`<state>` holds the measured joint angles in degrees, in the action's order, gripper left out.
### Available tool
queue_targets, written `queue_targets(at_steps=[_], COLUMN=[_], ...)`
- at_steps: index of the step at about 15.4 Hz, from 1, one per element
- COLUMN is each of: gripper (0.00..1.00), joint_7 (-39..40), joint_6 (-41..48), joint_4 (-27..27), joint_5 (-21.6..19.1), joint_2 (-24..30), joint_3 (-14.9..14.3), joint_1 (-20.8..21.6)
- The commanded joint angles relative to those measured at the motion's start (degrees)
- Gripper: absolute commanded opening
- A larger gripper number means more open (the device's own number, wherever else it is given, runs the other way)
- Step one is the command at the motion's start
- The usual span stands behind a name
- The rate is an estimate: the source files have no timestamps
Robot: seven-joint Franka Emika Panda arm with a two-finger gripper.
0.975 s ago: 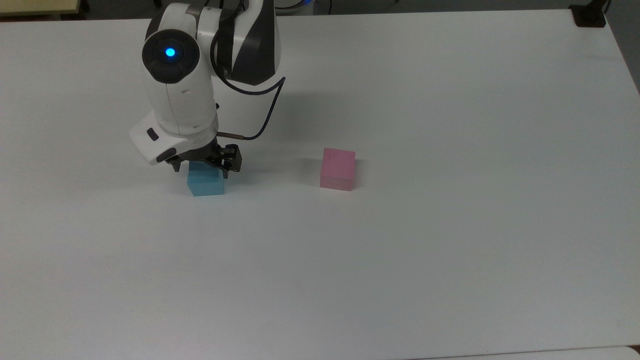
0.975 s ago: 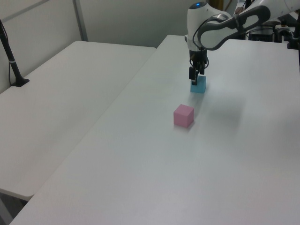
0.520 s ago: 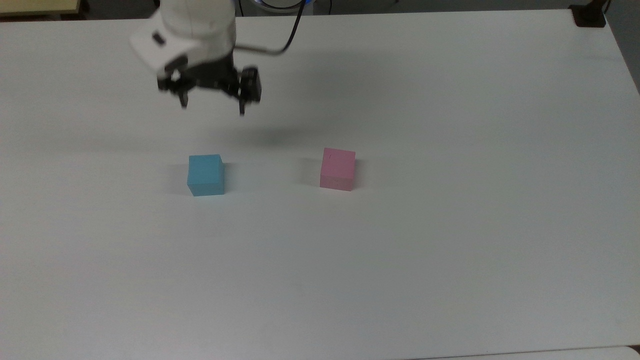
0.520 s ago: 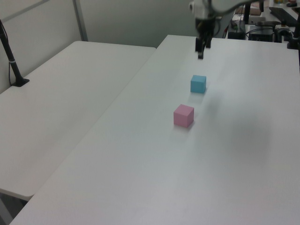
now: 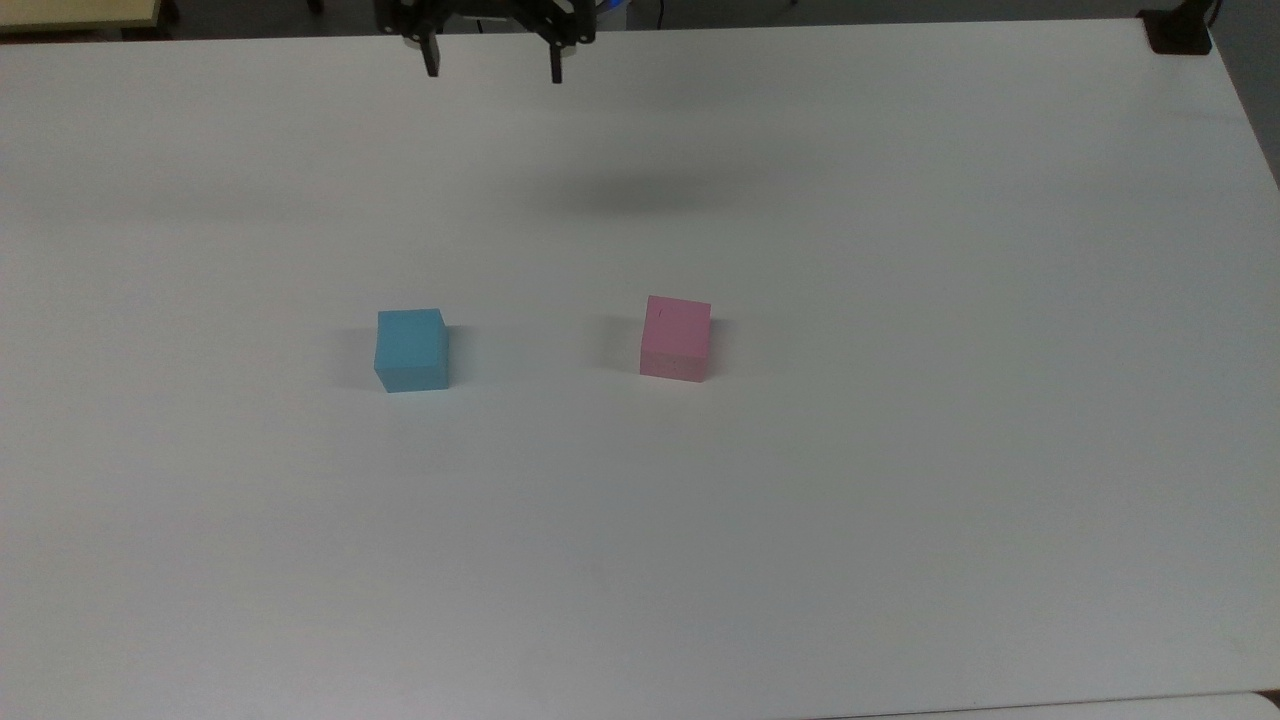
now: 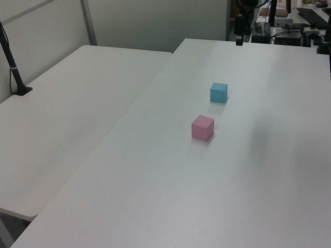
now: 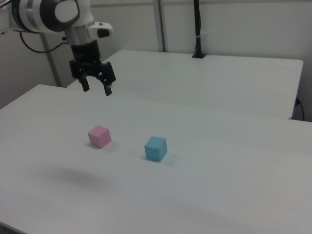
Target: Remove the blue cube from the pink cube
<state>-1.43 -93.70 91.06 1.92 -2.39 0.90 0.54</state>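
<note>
I have lifted my gripper (image 7: 96, 87) high, away from the blue cube (image 5: 411, 349), fingers apart and empty. It sits on the worktop (image 5: 800, 520), well left of the pink cube (image 5: 676, 338) in the top view.

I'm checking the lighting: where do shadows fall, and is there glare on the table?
Top view: a soft dark patch on the table below the tool, faint shadows beside the blue cube and pink cube. Right view: a blurred shadow at the lower left. No harsh glare.

Probably a robotics lab: bare white tables (image 6: 103, 103), a Franka arm (image 7: 53, 14), plain partition walls (image 7: 234, 24).
</note>
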Motion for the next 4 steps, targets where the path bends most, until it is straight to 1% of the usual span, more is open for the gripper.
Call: queue_targets(at_steps=[1, 2, 4], gripper=[1.00, 1.00, 1.00], joint_7=[-1.28, -2.07, -2.17], joint_6=[0.02, 0.01, 0.36], joint_4=[2.18, 2.19, 2.10], joint_5=[-0.51, -0.51, -0.51], joint_2=[1.25, 1.16, 1.16], joint_3=[-4.56, -5.72, -5.73], joint_1=[6.80, 8.15, 8.07])
